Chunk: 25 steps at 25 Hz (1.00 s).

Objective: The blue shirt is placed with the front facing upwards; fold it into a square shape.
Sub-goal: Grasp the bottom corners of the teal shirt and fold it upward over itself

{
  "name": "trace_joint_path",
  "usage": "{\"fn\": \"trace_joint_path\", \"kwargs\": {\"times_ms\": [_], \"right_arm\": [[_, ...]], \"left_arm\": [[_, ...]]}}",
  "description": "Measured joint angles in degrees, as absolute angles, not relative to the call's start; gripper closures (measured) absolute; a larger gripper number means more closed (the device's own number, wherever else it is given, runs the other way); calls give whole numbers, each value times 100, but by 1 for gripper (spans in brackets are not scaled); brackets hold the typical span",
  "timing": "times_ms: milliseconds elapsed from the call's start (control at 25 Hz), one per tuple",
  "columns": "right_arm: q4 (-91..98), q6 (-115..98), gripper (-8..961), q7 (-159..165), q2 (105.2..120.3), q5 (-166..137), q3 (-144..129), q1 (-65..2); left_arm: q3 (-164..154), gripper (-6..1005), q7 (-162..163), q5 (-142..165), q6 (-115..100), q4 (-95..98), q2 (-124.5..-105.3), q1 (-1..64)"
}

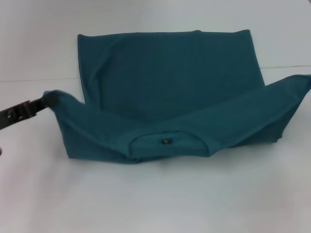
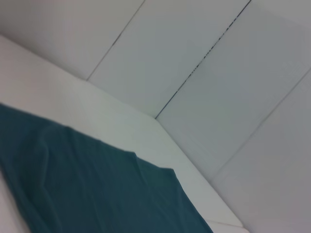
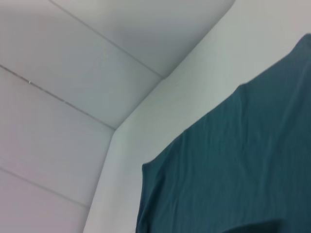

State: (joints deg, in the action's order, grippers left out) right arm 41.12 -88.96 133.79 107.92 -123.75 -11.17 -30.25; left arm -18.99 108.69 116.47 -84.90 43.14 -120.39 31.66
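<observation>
The blue shirt (image 1: 165, 73) lies on the white table (image 1: 155, 199), its far part flat. Its near part is raised at both ends and sags in the middle, where the round collar with a small dark label (image 1: 166, 141) faces me. My left gripper (image 1: 47, 101) comes in from the left edge and is shut on the bunched left corner of the shirt, held above the table. The right corner (image 1: 303, 82) rises to the right frame edge; my right gripper is out of the head view. Both wrist views show only shirt cloth (image 2: 87, 189) (image 3: 233, 165), table and white wall panels.
White table surface (image 2: 121, 121) surrounds the shirt on all sides. White wall panels (image 3: 73, 73) stand behind the table's far edge, meeting it at a corner seam.
</observation>
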Motion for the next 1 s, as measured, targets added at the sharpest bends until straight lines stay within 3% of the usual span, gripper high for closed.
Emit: {"fn": "trace_joint_path", "kwargs": {"times_ms": [400, 1000], "right_arm": [[3746, -7878, 905, 13307, 10739, -12358, -1328, -3483], [3201, -6739, 895, 12972, 10751, -12207, -1374, -3859]], "left_arm": [[-2435, 971, 10617, 11646, -7380, 3709, -11835, 3984], [-2697, 972, 10230, 11634, -6041, 3202, -11795, 4579]]}}
